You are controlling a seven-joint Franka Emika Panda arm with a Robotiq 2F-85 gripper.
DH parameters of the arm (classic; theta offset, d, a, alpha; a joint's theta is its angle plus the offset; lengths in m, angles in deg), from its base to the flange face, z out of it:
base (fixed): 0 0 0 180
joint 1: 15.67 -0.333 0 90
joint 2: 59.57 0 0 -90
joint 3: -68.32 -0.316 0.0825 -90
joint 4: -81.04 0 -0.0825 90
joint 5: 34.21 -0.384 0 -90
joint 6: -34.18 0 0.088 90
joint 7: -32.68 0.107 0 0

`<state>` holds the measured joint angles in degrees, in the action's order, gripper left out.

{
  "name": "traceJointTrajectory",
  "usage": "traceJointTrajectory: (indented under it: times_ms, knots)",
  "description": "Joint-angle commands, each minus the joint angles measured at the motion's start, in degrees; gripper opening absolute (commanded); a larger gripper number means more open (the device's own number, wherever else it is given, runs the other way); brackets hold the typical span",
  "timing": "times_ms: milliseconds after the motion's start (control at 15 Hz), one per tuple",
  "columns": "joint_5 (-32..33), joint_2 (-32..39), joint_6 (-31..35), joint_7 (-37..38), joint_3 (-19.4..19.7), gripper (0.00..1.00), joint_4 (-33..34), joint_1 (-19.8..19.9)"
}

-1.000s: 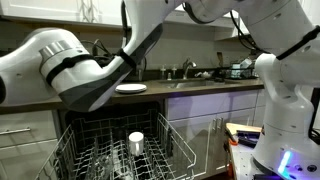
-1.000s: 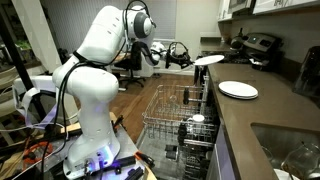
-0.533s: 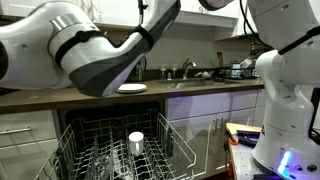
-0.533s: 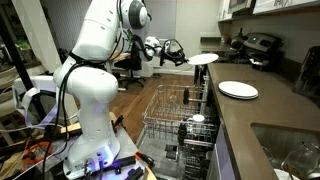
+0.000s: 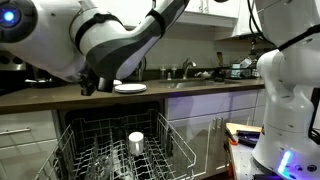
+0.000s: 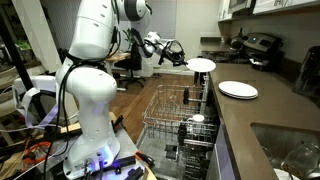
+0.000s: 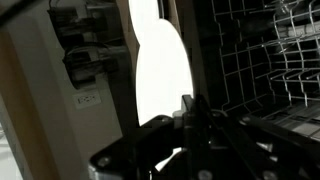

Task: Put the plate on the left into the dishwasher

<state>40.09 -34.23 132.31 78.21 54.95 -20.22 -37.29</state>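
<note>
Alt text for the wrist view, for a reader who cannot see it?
The dark end effector is shut on a round plain white plate, seen at a slant. Grey wire dishwasher racks fill the right side.

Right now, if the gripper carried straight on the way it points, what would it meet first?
The gripper, shut on the plate, points across the counter. Its line slopes down and meets the counter first, probably; depth is unclear in an exterior view.
</note>
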Motion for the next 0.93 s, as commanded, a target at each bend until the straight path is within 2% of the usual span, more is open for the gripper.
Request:
traceJointTrajectory:
  times_ms: [0,467,667,800,867]
  knots:
    - [-0.03,0.3,-0.16,-0.06,-0.06,0.05,0.2,-0.02]
    - [-0.03,1.03,-0.15,-0.06,-0.06,0.05,0.2,-0.22]
    - [-0.31,0.35,-2.81,0.0,-0.37,0.05,-0.24,-1.44]
    - [-0.62,-0.54,-2.02,-0.55,-1.02,0.05,-1.12,-1.57]
    - [-0.09,1.53,-0.62,-0.06,-0.57,0.05,0.14,-0.97]
